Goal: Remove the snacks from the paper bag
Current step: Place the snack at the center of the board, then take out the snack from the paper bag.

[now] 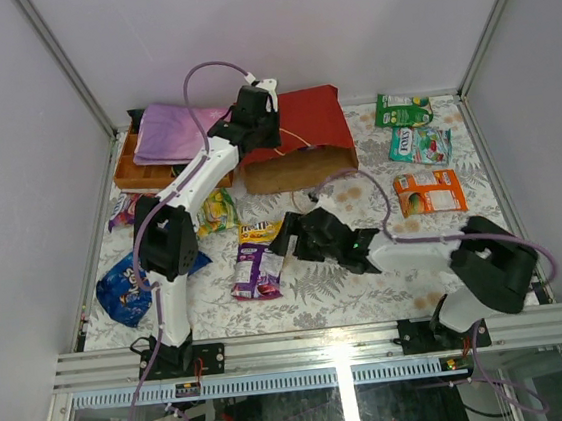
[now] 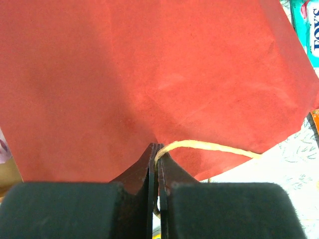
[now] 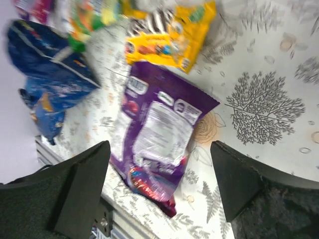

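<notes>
The red paper bag lies on its side at the back, its brown mouth facing forward; it fills the left wrist view. My left gripper is shut on its cord handle. My right gripper is open and empty, just above a purple packet that shows between its fingers. A yellow packet lies beyond it. The blue Doritos bag is at the front left. Green packs and an orange pack lie at the right.
An orange wooden tray with a pink-purple cloth on it stands at the back left, beside the bag. More small packets lie near the left arm. A metal rail runs along the near edge.
</notes>
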